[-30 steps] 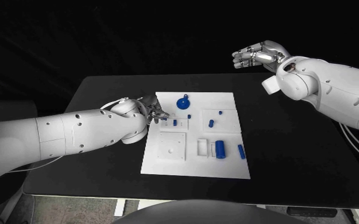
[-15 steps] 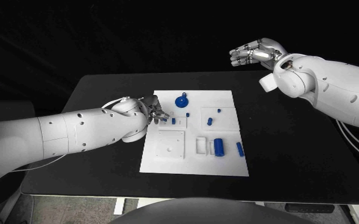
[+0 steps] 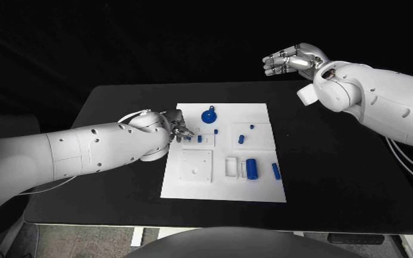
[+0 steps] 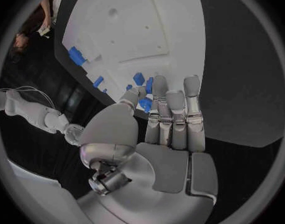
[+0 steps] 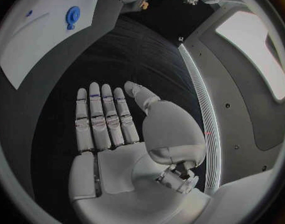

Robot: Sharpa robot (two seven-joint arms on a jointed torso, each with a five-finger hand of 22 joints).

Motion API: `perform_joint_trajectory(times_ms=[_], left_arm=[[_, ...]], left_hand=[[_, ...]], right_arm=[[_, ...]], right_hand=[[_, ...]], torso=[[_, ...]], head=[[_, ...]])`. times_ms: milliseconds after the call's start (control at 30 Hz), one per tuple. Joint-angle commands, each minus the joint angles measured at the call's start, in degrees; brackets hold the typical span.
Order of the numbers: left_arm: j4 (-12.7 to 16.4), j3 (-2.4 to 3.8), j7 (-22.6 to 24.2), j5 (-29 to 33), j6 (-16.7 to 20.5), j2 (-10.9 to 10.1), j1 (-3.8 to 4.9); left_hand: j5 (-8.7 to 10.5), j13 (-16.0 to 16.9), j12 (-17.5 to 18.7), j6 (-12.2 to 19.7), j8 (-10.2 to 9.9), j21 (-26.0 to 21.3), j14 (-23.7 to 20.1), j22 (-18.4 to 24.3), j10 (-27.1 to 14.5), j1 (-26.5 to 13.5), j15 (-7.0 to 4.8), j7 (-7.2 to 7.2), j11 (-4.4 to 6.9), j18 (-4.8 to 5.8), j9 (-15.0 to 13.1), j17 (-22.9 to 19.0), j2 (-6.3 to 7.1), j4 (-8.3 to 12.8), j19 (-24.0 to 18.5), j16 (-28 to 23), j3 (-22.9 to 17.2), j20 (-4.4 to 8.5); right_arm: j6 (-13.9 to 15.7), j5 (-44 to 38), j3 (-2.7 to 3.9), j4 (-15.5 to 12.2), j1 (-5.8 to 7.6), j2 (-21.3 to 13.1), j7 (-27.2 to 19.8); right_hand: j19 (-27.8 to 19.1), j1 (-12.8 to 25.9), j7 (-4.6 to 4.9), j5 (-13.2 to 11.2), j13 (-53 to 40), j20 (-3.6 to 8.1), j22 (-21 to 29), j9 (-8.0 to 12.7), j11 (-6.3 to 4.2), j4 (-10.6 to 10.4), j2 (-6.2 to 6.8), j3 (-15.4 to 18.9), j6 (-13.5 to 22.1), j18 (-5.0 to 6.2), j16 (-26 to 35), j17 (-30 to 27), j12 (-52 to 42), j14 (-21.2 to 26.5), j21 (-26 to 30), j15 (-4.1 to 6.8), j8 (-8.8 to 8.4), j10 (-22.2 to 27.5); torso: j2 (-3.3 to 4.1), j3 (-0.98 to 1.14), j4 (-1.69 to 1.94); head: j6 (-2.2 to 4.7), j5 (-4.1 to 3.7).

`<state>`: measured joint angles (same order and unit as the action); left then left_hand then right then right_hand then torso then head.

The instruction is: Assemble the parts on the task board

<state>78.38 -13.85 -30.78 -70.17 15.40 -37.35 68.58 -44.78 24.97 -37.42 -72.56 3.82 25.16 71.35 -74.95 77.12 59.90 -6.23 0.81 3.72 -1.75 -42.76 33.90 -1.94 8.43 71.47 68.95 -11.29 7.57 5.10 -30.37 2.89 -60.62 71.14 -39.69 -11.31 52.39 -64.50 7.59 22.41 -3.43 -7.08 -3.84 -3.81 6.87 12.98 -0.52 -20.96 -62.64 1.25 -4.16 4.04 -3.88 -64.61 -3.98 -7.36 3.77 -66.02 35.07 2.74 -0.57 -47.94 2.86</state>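
We find the left hand [image 3: 176, 128] at the board's [image 3: 258, 192] 9 o'clock edge, fingertips over the upper-left recess. The left wrist view shows its fingers [image 4: 173, 114] nearly straight above a small blue part [image 4: 145, 104]; whether thumb and finger pinch that part we cannot tell.

We judge the task to be at an early stage. Moving rightward, a short peg [image 3: 199, 139] stands in the recess by the fingertips, and the round disc [image 3: 210, 116] lies at the board's 12 o'clock. Two small pieces [image 3: 243, 139] sit at 2 o'clock, and the thick cylinder [image 3: 251, 169] and a slim bar [image 3: 276, 171] lie at 4 o'clock. The square plate area [image 3: 197, 166] at 8 o'clock shows no blue part. We cannot tell which pieces are seated.

Bare table [image 3: 335, 168] lies wide on both sides. The right hand [image 3: 291, 61] is raised well beyond the table's 1 o'clock corner, released, fingers loosely apart, holding nothing.
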Motion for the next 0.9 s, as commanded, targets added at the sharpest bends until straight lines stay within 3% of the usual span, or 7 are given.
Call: perform_joint_trajectory(times_ms=[33, 900], left_arm=[[-0.2, 0.03, 1.2, -1.1, -1.5, 0.3, -0.08], [-1.4, 0.03, 2.1, -1.7, 0.9, 0.7, -0.96]], left_hand=[[0.13, 0.1, 0.3, -0.8, 0.2, 0.1, 0.1, -1.0, -0.1, 0.8, 0.01, -0.89, 0.34, 0.28, -0.1, 0.1, -0.66, 7.6, 0.3, -0.2, -7.9, -0.04], [0.18, 0.2, 0.3, -0.8, 0.2, 0.1, 0.3, -1.0, -0.1, 0.8, -0.08, -0.89, 0.38, 0.29, -0.2, 0.3, -0.74, 7.6, 0.4, -0.3, -7.8, 0.04]], right_arm=[[-0.4, -0.1, 0.06, -0.1, -0.01, 0.1, 0.0], [-1.3, 0.4, 0.06, -0.6, -0.14, 0.2, 0.1]], right_hand=[[-0.6, -0.1, -0.05, 0.3, 0.1, -0.05, 0.0, 0.1, 0.11, -0.4, 0.65, -0.1, 0.5, 0.18, 0.3, -0.1, 0.4, 0.5, 0.0, -0.04, -0.17, 0.7], [-1.0, -0.1, -0.03, 0.5, 0.1, -0.13, 0.0, 0.0, 0.15, -0.5, 0.62, -0.4, 0.5, 0.17, 0.2, -0.1, 0.3, 0.6, 0.0, -0.04, -0.16, 0.8]], torso=[[0.07, -0.06, -0.06], [0.03, 0.04, 0.08]], head=[[0.00, 0.07], [-0.24, 0.24]])
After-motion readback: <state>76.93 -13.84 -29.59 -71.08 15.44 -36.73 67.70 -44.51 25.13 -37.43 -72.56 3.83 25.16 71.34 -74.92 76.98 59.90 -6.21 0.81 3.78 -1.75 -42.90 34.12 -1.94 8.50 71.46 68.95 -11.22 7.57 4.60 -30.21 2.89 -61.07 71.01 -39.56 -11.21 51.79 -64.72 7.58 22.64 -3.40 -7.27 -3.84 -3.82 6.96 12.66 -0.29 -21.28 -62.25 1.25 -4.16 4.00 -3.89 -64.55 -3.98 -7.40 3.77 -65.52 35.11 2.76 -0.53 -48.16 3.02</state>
